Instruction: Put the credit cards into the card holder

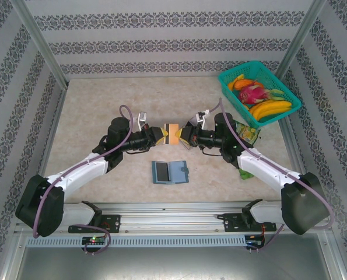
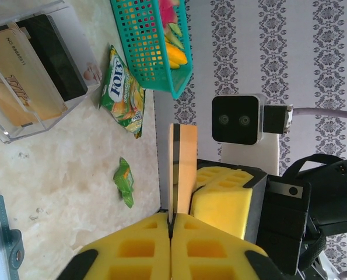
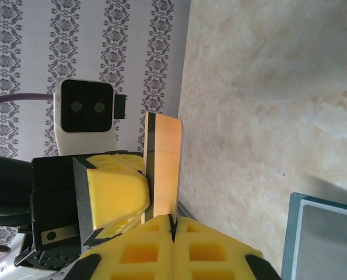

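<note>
You are passing a tan-gold credit card [image 1: 172, 133] in mid-air: left end effector [image 1: 161, 135] and right end effector [image 1: 182, 135] are both clamping it. The open card holder [image 1: 170, 172] is lying on the worktop [image 1: 103, 105] nearby; next, one grip should release.

tan card [image 1: 173, 133] flat midair, teal wallet [image 1: 177, 172] open

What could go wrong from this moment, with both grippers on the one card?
1. The left gripper and right gripper are both shut on opposite ends of the tan card, held in mid-air. If one pulls before the other lets go, the card may bend or spring free.
2. Each gripper holds only a narrow strip at the card's edge, so the card could slip and land outside the open wallet.
</note>
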Tool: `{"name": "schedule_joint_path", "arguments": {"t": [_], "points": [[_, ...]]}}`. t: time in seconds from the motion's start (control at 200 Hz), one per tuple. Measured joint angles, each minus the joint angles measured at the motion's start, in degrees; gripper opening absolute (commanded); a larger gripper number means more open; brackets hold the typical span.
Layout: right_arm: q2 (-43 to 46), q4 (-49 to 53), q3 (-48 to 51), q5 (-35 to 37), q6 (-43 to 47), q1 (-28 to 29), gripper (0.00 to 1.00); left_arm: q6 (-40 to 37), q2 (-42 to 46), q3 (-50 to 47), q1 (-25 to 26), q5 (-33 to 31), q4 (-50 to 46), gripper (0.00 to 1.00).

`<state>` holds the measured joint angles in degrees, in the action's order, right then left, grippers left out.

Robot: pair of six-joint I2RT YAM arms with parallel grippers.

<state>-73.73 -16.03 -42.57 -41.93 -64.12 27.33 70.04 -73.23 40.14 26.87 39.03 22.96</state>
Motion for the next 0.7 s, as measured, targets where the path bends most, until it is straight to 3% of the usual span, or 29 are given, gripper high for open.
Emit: {"name": "schedule_joint_path", "arguments": {"t": [0.07, 0.195, 0.46, 0.699], "points": [[0.0, 1.0, -0.5, -0.3, 0.4, -0.2, 0.21, -0.3, 0.3, 0.0, 0.0, 0.0, -0.6, 0.0], [0.1, 5.5, -1.2, 0.7, 2.9, -0.2, 0.25, 0.9, 2.8, -0.4, -0.1, -2.4, -3.5, 0.0], [2.5, 22.3, -2.0, 12.5, 12.8, 4.3, 0.23, 0.5, 9.0, -4.5, 1.0, -11.7, -14.7, 0.0], [1.9, 23.3, 2.3, 17.0, 15.5, 11.7, 0.09, -2.0, 10.5, -7.2, 12.0, -22.2, -20.3, 0.0]]}}
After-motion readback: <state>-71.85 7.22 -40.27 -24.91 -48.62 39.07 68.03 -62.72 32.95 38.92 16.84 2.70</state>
